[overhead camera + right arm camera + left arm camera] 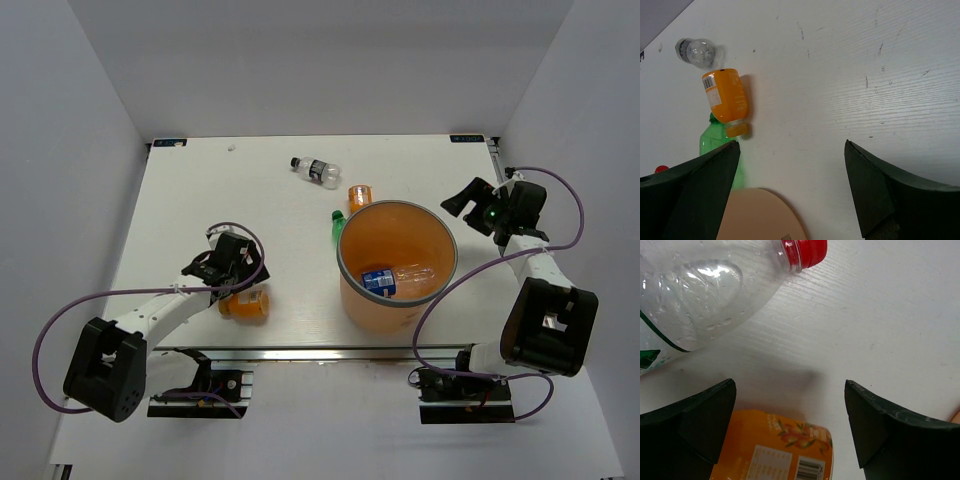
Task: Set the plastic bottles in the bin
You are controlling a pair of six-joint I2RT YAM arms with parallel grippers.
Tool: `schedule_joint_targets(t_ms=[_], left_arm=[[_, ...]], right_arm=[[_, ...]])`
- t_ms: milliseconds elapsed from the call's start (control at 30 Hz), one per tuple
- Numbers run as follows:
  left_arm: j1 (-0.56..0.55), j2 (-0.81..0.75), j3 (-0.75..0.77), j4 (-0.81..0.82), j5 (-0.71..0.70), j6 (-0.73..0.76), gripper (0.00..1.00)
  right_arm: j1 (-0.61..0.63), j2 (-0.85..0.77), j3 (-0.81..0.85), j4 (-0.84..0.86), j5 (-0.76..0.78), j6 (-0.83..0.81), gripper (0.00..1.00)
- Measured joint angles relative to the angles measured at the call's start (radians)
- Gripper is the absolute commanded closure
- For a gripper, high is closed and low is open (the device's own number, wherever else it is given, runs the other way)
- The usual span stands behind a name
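My left gripper (pixel 232 278) is open and hangs just above an orange bottle (pixel 246 304) lying near the table's front. In the left wrist view (pixel 790 385) that orange bottle (pixel 775 450) lies between the fingers, untouched, and a clear bottle with a red cap (pixel 700 295) lies beyond it. The orange bin (pixel 350 290) holds a clear blue-labelled bottle (pixel 385 280). A green bottle (pixel 338 225) and a second orange bottle (pixel 359 194) lie behind the bin, and a clear dark-labelled bottle (pixel 315 171) lies farther back. My right gripper (pixel 458 203) is open and empty (pixel 791 145), right of the bin.
The right wrist view shows the bin's rim (pixel 760 215), the green bottle (pixel 715 140), the orange bottle (pixel 725 97) and the clear bottle (pixel 697 51). Grey walls enclose the white table (pixel 200 180) on three sides.
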Motion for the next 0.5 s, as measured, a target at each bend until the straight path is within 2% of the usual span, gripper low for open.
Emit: schedule_joint_targets(t_ms=[133, 367, 500], left_arm=[[0.0, 0.012, 0.04, -0.04, -0.005, -0.015, 0.02], [0.0, 0.022, 0.24, -0.27, -0.112, -0.158, 0.02], [0.001, 0.021, 0.269, -0.399, -0.108, -0.259, 0.02]], right_arm=[[0.0, 0.006, 0.0, 0.0, -0.011, 0.003, 0.11], [0.0, 0.006, 0.0, 0.001, -0.009, 0.003, 0.11], [0.0, 0.006, 0.0, 0.0, 0.004, 0.003, 0.11]])
